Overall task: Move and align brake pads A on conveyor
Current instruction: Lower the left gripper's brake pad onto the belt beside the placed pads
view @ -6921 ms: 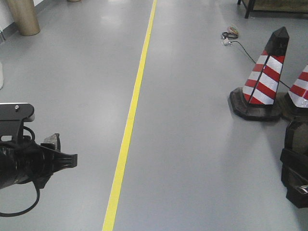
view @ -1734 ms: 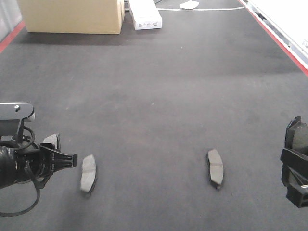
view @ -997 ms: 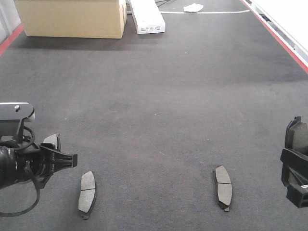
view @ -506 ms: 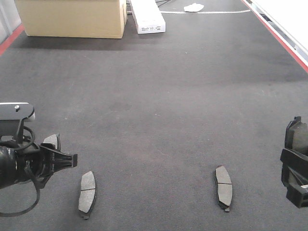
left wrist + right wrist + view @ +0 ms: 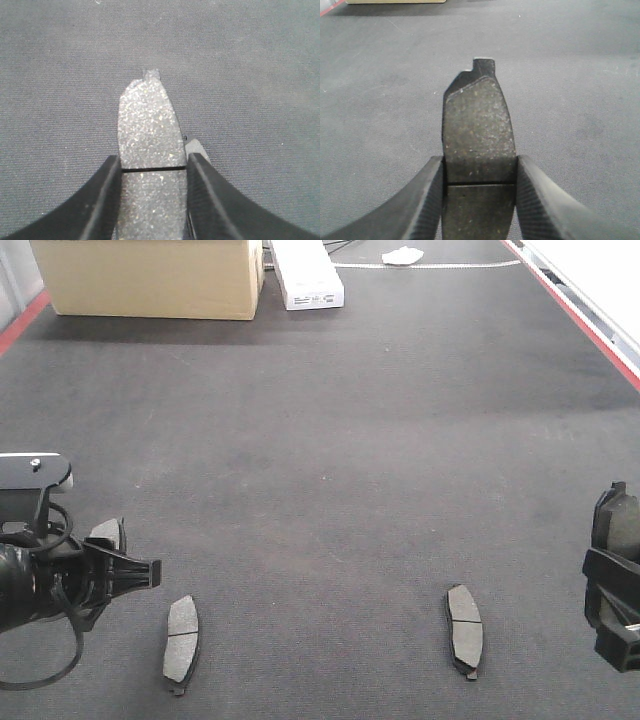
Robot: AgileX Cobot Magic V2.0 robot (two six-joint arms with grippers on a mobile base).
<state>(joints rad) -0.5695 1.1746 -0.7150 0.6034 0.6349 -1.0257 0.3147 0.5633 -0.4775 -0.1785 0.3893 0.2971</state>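
Pinching a brake pad [image 5: 150, 145] in left tool [image 5: 152, 200], right tool [image 5: 479, 200] clamping another pad [image 5: 479, 135], two pads [image 5: 181, 642] flat on conveyor [image 5: 330, 420] between them

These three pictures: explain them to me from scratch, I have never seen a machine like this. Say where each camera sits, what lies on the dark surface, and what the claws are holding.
This is a two-armed robot on a wheeled base. The wide picture looks forward from its body over the conveyor, a dark, felt-like belt with red edges. The black shape at the lower left is the left gripper; the one at the right edge is the right gripper.

Two brake pads lie flat on the belt: the left pad and the right pad, roughly level with each other. At the far end stand a cardboard box and a white box.

The other two pictures come from cameras on the wrists, looking along the fingers. Each gripper is clamped on another pad: the left-held pad and the right-held pad, both sticking out forward above the belt.
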